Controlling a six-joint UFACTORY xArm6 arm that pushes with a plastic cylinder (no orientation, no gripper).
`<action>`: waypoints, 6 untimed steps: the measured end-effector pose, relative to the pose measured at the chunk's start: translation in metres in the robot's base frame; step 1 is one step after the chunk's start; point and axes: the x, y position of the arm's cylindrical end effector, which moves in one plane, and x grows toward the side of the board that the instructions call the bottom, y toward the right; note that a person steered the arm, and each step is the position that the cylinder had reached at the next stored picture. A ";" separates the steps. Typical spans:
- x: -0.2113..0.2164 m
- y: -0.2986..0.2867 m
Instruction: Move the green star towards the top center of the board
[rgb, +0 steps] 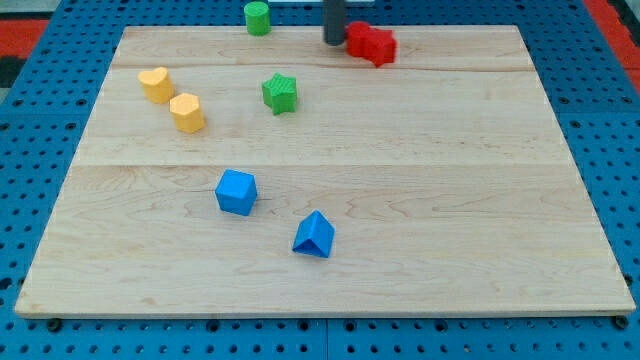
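Blue pegboard surrounds a pale wooden worktop (420, 200) made of joined planks, seen from a single camera view.

Camera view, entries:
- My tip (334, 41) sits at the view's top, slightly right of centre, just beside the left edge of the red block (371, 43); whether they touch cannot be told. The rod is dark and upright and runs out of the frame at the top.
- No hand is fitted on this arm, so no spread or pinch state can be told; the rod ends plainly.
- Red block: irregular shape, hard to make out exactly, near the worktop's top edge.
- Green star (280, 93): upper middle of the worktop, left of centre, below and to the left of my tip, apart from it.
- Green cylinder (257, 17): at the top edge, above the green star, left of my tip.
- Two yellow blocks at the view's left, close together: the upper yellow block, rounded, possibly heart-like, and the lower yellow block, hexagonal.
- Blue cube (236, 192): lower middle, left of centre.
- Blue triangular block (314, 236): below and right of the blue cube, near it but apart.
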 end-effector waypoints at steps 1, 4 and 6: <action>0.064 0.000; 0.107 -0.134; 0.113 -0.143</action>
